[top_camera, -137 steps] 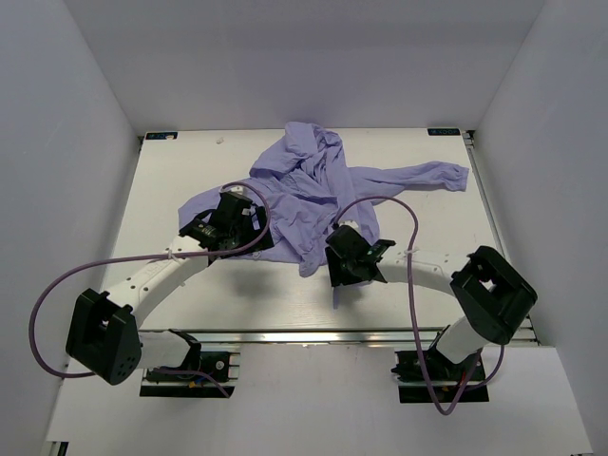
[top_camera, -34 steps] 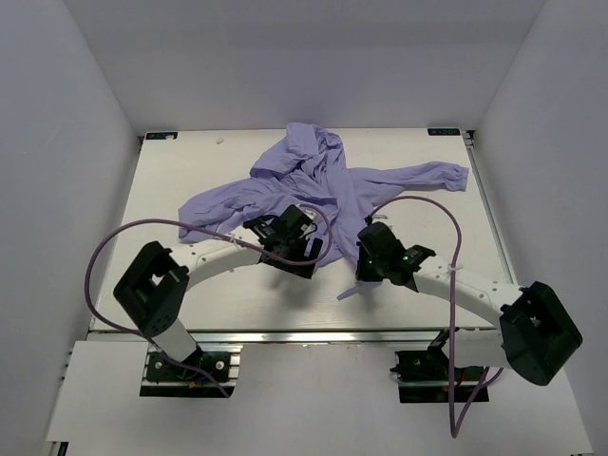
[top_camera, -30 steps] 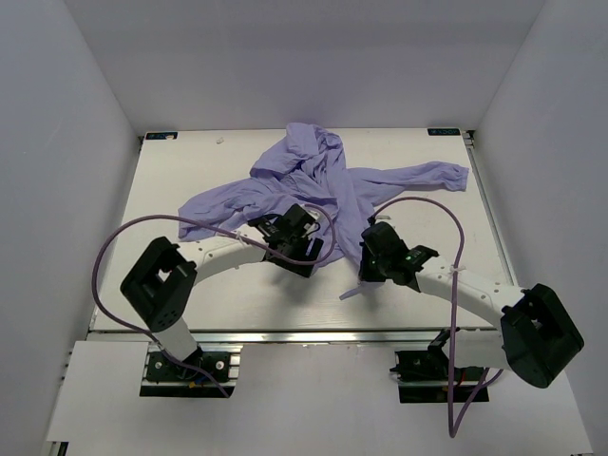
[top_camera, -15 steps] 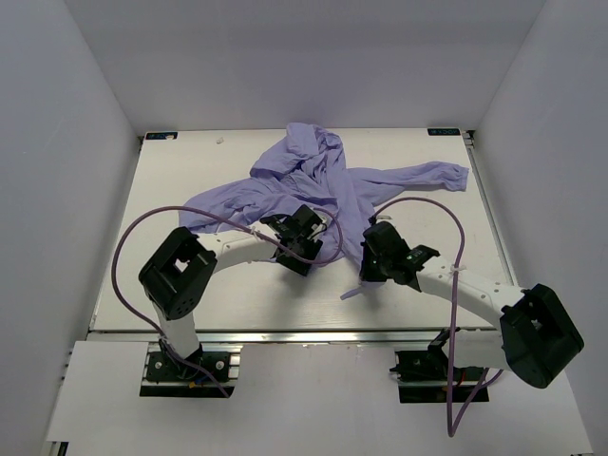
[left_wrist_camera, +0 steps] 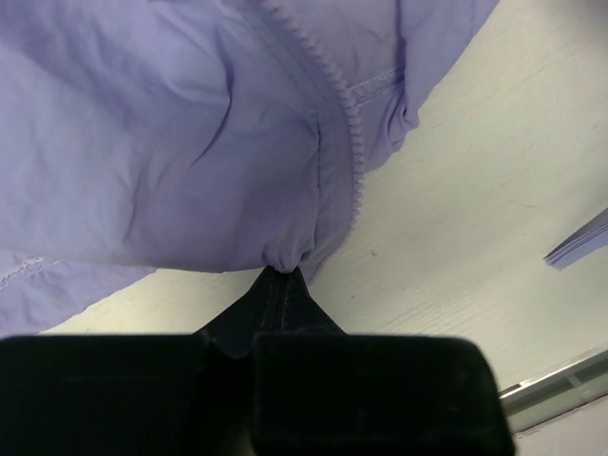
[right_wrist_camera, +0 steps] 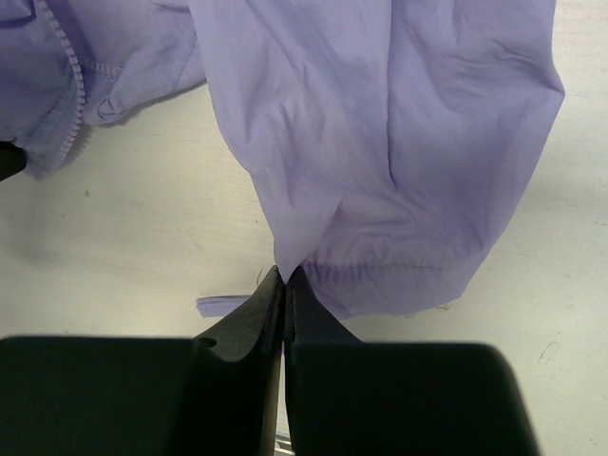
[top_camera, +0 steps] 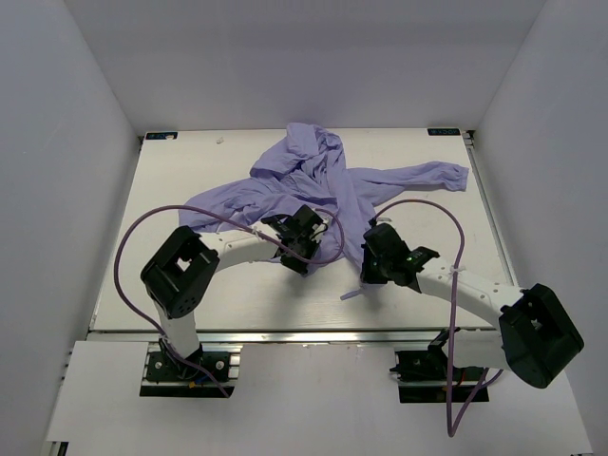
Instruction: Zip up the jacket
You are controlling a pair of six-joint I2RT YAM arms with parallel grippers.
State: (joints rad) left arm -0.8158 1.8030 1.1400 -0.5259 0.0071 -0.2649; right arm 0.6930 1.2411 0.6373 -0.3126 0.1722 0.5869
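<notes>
Left gripper [left_wrist_camera: 282,277]: jaws pinched together on the jacket [top_camera: 313,176] hem, right beside the zipper teeth [left_wrist_camera: 353,142]. The jacket lies crumpled mid-table [top_camera: 180,285], front unzipped. Right gripper [right_wrist_camera: 285,277]: jaws clamped on a hem corner of a neighbouring panel. Judgement: edges gripped only; aligning the halves and zipping are not yet done.

The left gripper [left_wrist_camera: 281,275] is closed, its black fingers pressed flat together with a fold of the jacket [left_wrist_camera: 190,142] pinched at their tips. The right gripper [right_wrist_camera: 285,275] is clamped the same way, cloth caught between its fingertips. The left arm [top_camera: 233,249] and right arm [top_camera: 456,278] reach low and bent, wrists angled inward.
</notes>
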